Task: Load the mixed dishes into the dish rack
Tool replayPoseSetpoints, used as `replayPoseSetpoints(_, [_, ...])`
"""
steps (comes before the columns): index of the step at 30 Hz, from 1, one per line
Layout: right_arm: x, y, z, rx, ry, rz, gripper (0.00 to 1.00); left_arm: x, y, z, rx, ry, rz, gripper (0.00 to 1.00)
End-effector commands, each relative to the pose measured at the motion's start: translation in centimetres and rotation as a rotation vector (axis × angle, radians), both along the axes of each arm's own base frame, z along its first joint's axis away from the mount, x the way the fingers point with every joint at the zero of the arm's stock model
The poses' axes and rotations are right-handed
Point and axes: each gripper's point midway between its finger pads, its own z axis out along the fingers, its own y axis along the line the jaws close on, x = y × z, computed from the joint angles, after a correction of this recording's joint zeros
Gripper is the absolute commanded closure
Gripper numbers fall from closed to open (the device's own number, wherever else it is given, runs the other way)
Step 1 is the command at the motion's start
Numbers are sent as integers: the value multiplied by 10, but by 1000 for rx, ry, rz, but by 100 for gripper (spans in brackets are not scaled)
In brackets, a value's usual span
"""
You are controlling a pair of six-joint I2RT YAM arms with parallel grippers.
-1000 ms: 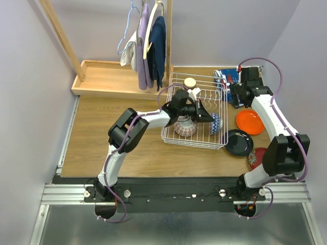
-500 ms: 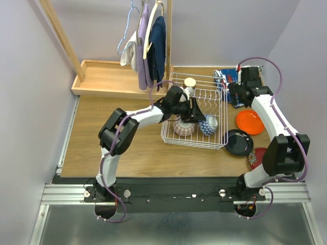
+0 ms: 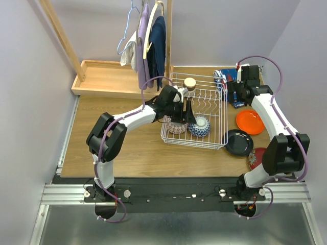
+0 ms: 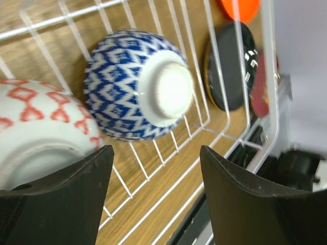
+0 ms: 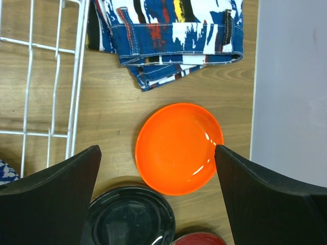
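The white wire dish rack holds a blue-patterned bowl and a red-white bowl, both upside down side by side. A tan cup stands at its far edge. My left gripper hovers open just above the two bowls; in the left wrist view the blue bowl lies free beyond its gripper. My right gripper hangs open high over the orange plate, with the black plate and dark red plate nearer.
A blue-red patterned cloth lies behind the plates, right of the rack. A shallow wooden tray sits at the back left, with clothes on hangers above it. A wall runs close along the right table edge.
My left gripper has opened and let go of the blue bowl, which now rests in the rack. That arm has drawn back to the left. The right arm has barely moved.
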Motion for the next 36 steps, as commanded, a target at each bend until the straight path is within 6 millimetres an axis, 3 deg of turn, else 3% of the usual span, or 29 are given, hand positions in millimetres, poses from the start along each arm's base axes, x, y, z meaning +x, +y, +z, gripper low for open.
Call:
replayPoseSetpoints(1, [7, 11, 12, 74, -42, 24, 0, -13, -21, 69, -169, -197, -220, 20])
replayPoseSetpoints(2, [5, 12, 13, 75, -40, 27, 0, -14, -28, 87, -210, -250, -266, 20])
replayPoseSetpoints(3, [2, 13, 14, 76, -37, 34, 0, -11, -38, 121, -240, -386, -330, 17])
replayPoseSetpoints(5, [-3, 11, 13, 60, -22, 53, 0, -14, -40, 138, -205, -442, -391, 16])
replayPoseSetpoints(6, [-8, 11, 13, 53, -8, 60, 0, -7, -43, 170, -209, -580, -432, 16])
replayPoseSetpoints(8, [-17, 8, 12, 74, 11, 88, 0, -4, -37, 174, -135, -606, -443, 16])
replayPoseSetpoints(10, [-29, -7, 4, 163, 56, 47, 1, -1, -29, 197, -89, -709, -445, 13])
replayPoseSetpoints(12, [-34, -20, -7, 235, 102, 1, 3, 3, -12, 186, 16, -705, -403, 12])
replayPoseSetpoints(13, [-40, -27, -14, 327, 128, -17, 4, 2, 1, 192, 62, -764, -410, 12])
replayPoseSetpoints(14, [-42, -30, -18, 364, 137, -30, 5, 5, 14, 183, 138, -756, -379, 12])
replayPoseSetpoints(15, [-44, -34, -21, 398, 141, -41, 6, 4, 26, 161, 204, -730, -373, 12])
replayPoseSetpoints(16, [-47, -37, -23, 421, 151, -37, 6, -1, 39, 164, 238, -746, -352, 15])
replayPoseSetpoints(17, [-50, -37, -26, 417, 167, -30, 8, -2, 50, 155, 280, -743, -345, 17])
replayPoseSetpoints(18, [-52, -38, -29, 409, 180, -25, 8, -2, 67, 128, 361, -699, -319, 17])
replayPoseSetpoints(20, [-65, -41, -38, 414, 227, -11, 8, -13, 84, 123, 382, -694, -312, 20])
replayPoseSetpoints(21, [-69, -43, -42, 431, 240, -12, 8, -17, 97, 100, 440, -662, -311, 22])
replayPoseSetpoints(23, [-82, -50, -53, 492, 284, -15, 10, -23, 113, 93, 468, -653, -291, 25])
replayPoseSetpoints(24, [-87, -52, -58, 505, 305, -10, 11, -28, 121, 76, 493, -614, -300, 29])
replayPoseSetpoints(25, [-95, -51, -70, 523, 366, 19, 11, -27, 130, 72, 502, -598, -277, 41])
replayPoseSetpoints(27, [-104, -48, -82, 545, 427, 58, 13, -28, 141, 54, 517, -546, -264, 52])
replayPoseSetpoints(28, [-108, -48, -90, 552, 458, 74, 13, -26, 147, 50, 519, -524, -249, 65])
replayPoseSetpoints(31, [-108, -54, -107, 531, 461, 77, 14, -27, 152, 40, 537, -511, -263, 84])
replayPoseSetpoints(34, [-96, -70, -120, 472, 428, 11, 14, -27, 152, 40, 536, -508, -278, 93])
replayPoseSetpoints(36, [-90, -84, -130, 434, 426, -67, 14, -31, 150, 40, 523, -498, -307, 93])
